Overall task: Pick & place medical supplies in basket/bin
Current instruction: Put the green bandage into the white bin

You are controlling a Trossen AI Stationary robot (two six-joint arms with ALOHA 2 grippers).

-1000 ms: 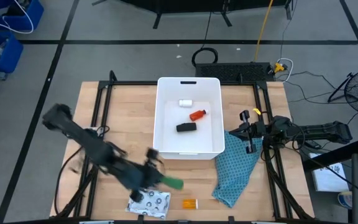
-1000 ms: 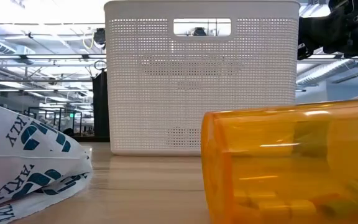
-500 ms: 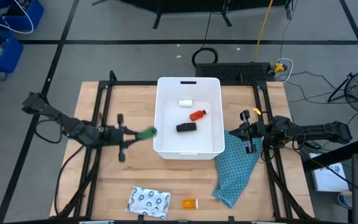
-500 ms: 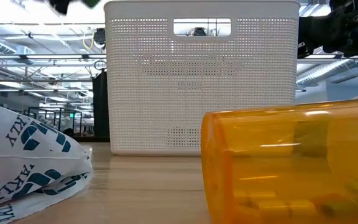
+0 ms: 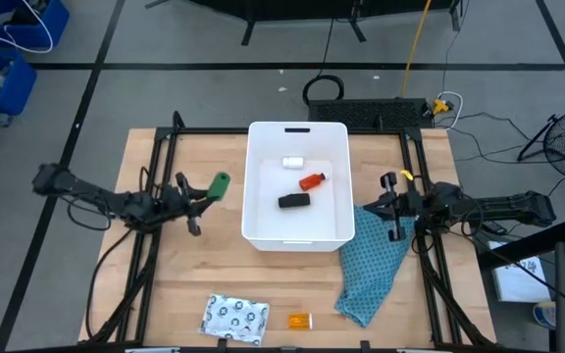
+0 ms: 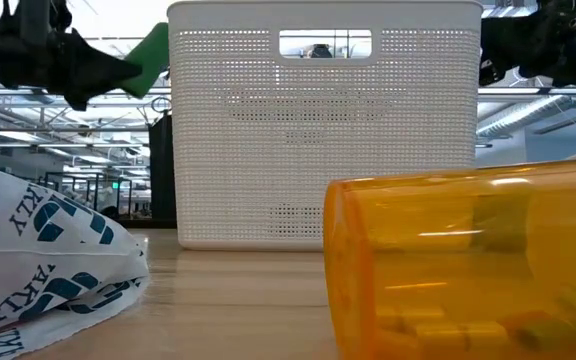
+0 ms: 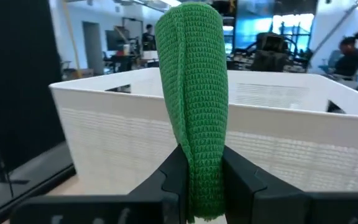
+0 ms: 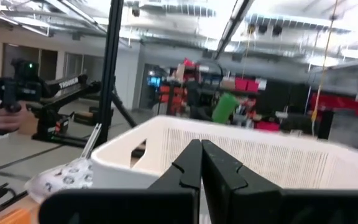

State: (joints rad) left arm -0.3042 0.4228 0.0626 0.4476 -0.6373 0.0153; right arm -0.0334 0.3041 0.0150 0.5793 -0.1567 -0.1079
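left hand (image 5: 200,191) gripping green block (image 5: 218,183), beside white tub (image 5: 255,196)

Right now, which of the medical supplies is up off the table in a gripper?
The green block. The left gripper holds it in the air beside the white bin, while the other supplies lie in the bin or on the table.

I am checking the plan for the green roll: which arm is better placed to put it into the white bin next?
The left arm. Its pincer already grips the green roll just outside the white bin. The right pincer is shut, holds nothing, and waits on the bin's far side.
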